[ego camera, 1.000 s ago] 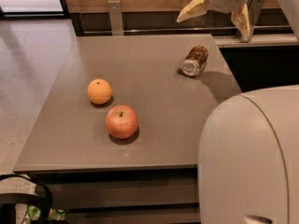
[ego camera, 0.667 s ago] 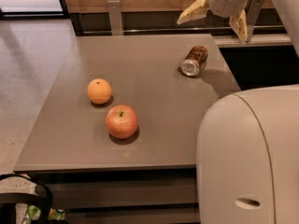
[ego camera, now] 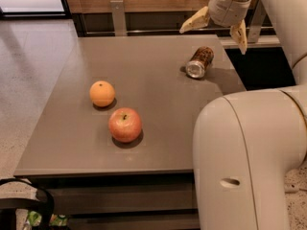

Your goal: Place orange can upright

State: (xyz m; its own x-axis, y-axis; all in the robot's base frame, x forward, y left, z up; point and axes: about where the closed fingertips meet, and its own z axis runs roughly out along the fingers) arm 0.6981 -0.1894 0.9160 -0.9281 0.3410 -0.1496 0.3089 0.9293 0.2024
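Orange can (ego camera: 199, 61) toppled near claw (ego camera: 212, 41)

My gripper (ego camera: 213, 38) hangs over the far right of the table (ego camera: 158, 85), just behind the orange can (ego camera: 200, 62), which lies on its side there. Well left sits the round fruit (ego camera: 102, 93), the apple (ego camera: 125, 124) near it, in front and slightly right.

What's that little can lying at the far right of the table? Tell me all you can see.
The small brownish-orange metal drink can with dark mottled markings lies on its side on the grey table, near its far right corner. One shiny silver end faces the camera; the body points away. Only the tabletop touches it. The robot's cream two-finger gripper hangs above it, open and empty.
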